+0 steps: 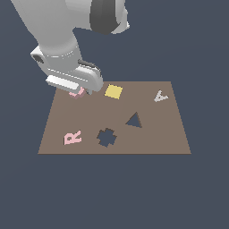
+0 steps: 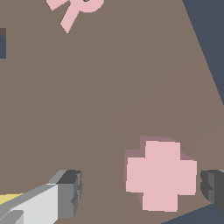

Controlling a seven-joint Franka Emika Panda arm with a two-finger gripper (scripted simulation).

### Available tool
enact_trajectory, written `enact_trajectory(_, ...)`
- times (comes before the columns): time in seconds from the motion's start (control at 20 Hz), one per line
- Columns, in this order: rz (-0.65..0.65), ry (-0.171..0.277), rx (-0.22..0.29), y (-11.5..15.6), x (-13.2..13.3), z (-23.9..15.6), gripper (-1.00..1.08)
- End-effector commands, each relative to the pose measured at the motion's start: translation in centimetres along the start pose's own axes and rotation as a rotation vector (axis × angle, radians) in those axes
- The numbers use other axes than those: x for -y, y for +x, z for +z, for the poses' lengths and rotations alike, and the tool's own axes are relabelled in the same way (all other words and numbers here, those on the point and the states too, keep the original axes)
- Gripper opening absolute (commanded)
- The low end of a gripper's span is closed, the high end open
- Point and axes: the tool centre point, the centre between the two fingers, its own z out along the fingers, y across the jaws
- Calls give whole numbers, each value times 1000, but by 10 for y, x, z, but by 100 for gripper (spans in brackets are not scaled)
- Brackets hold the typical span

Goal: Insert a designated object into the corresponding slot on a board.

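The pink cross block (image 1: pixel 77 93) lies on the brown board (image 1: pixel 156 129) near its far corner on the exterior view's left, half hidden under my gripper (image 1: pixel 80 91). In the wrist view the block (image 2: pixel 161 175) lies flat on the board (image 2: pixel 87 109) between my two spread fingers (image 2: pixel 70 192). My gripper (image 2: pixel 142 190) is open around the block, with gaps on both sides. The dark cross-shaped slot (image 1: pixel 107 137) is at the board's near middle, empty and well apart from the block.
A pink letter R (image 1: pixel 73 137) lies beside the slot and shows in the wrist view (image 2: pixel 74 6). A dark triangular cutout (image 1: pixel 133 120), a yellow square (image 1: pixel 113 91) and a white letter A (image 1: pixel 160 96) are also on the board.
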Motion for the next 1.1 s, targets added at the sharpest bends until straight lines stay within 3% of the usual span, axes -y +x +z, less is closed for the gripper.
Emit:
enact_trajectory(0.0,30,-2,0,-5,-13,10,100)
enact_trajectory(0.3,62,-4,2,-11,-27,22,100)
enact_trajectory(1.05,53,-1,2,-9,-23,36,100)
